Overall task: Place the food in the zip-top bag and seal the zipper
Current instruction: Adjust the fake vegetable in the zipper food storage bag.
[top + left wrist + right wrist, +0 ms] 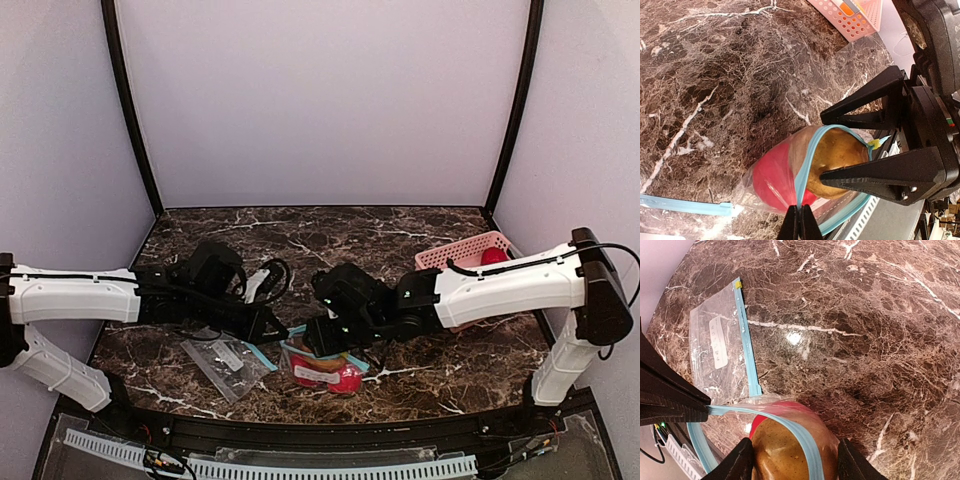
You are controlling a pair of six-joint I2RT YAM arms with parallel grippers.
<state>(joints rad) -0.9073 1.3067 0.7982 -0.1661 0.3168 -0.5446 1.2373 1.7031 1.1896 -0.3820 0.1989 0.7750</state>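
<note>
The left fingers (799, 220) are pressed together, pinching the teal-blue zipper (801, 172) of the zip-top bag (746, 186) at one end of its mouth. From that pinch the strip bows out into an open loop. The right fingers (865, 175) stand apart, one on each side of the loop. The brown-tan food (837, 150) lies between them in the mouth of the bag; whether they press on it I cannot tell. That piece is rounded, with a dull, speckled skin. Deeper in the bag, past the right fingertips, sits a smooth bright red piece (771, 175).

The bag is thin, clear, creased film and lies on the dark marble-patterned bench (715, 75). Near the left fingers a second clear bag (705, 325) lies flat, with a white label (718, 346) and its own straight teal strip (747, 340). Well apart from the right fingers, back beside their arm, stands a pink slatted basket (455, 255) holding another red piece (493, 256).
</note>
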